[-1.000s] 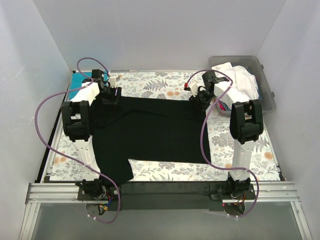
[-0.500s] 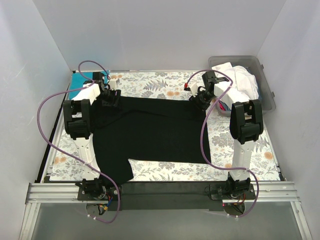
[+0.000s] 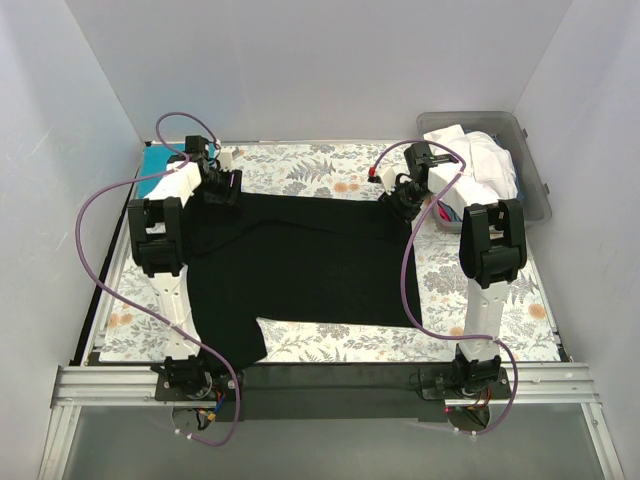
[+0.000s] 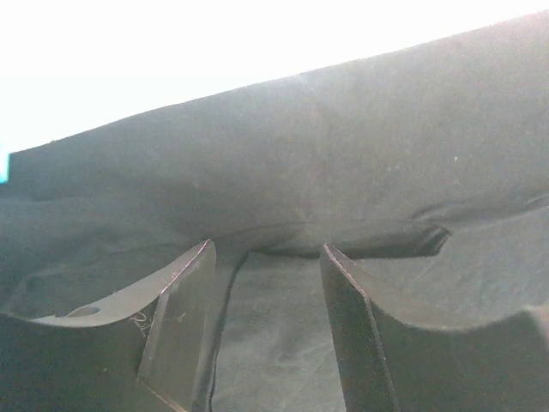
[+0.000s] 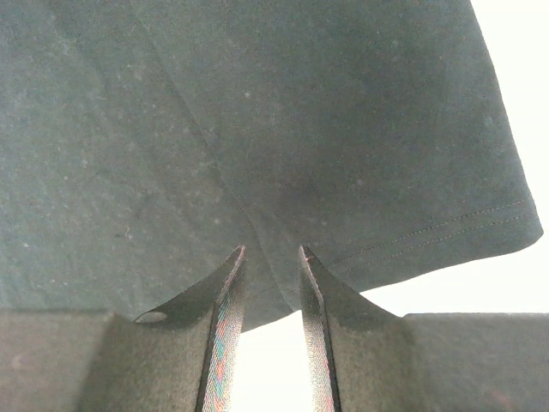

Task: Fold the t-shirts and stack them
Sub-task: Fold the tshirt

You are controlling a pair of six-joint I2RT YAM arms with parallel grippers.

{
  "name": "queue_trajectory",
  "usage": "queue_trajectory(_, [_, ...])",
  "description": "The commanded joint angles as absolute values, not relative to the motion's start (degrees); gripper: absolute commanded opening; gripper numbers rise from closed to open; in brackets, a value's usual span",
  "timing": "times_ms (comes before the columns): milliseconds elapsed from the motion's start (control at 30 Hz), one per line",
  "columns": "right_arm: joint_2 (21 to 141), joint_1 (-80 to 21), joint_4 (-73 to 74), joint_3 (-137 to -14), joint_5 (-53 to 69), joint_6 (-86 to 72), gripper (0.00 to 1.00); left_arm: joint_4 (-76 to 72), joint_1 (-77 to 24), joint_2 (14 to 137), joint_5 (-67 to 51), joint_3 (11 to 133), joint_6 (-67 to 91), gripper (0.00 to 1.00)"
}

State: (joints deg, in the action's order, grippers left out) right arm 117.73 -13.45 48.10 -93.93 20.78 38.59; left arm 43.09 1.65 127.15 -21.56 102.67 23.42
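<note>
The black t-shirt (image 3: 300, 265) lies spread flat on the floral table cloth. My left gripper (image 3: 222, 186) is at the shirt's far left corner. In the left wrist view it (image 4: 266, 266) is open, low over the black cloth (image 4: 360, 146), with a small fold just ahead of the fingertips. My right gripper (image 3: 398, 200) is at the shirt's far right corner. In the right wrist view it (image 5: 268, 256) stands narrowly open over the hemmed bottom edge (image 5: 429, 232). A teal-blue shirt (image 3: 160, 160) lies at the far left. White shirts (image 3: 475, 160) fill the tub.
The clear grey tub (image 3: 535, 180) stands at the far right beside the right arm. White walls close in the table on three sides. The floral table cloth (image 3: 330, 340) shows along the near edge and the far edge (image 3: 300, 165).
My left gripper has shifted slightly toward the far edge at the shirt's corner. The right gripper and the shirt look unchanged.
</note>
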Motion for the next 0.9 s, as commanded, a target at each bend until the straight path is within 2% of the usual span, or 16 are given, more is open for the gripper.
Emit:
queue_trajectory(0, [118.2, -13.0, 49.4, -94.5, 21.1, 39.4, 0.37, 44.0, 1.4, 126.7, -23.1, 102.6, 23.4, 0.51])
queue_trajectory(467, [119.1, -12.7, 49.7, -95.1, 21.4, 39.4, 0.36, 42.9, 0.8, 122.4, -25.1, 96.8, 22.9, 0.47])
queue_trajectory(667, [119.1, -12.8, 49.7, -94.7, 21.4, 39.5, 0.36, 42.7, 0.8, 121.4, -24.9, 97.6, 23.6, 0.36])
queue_trajectory(867, [119.2, -12.7, 49.8, -94.7, 21.6, 39.5, 0.36, 42.2, 0.8, 119.5, -23.6, 98.2, 24.0, 0.41])
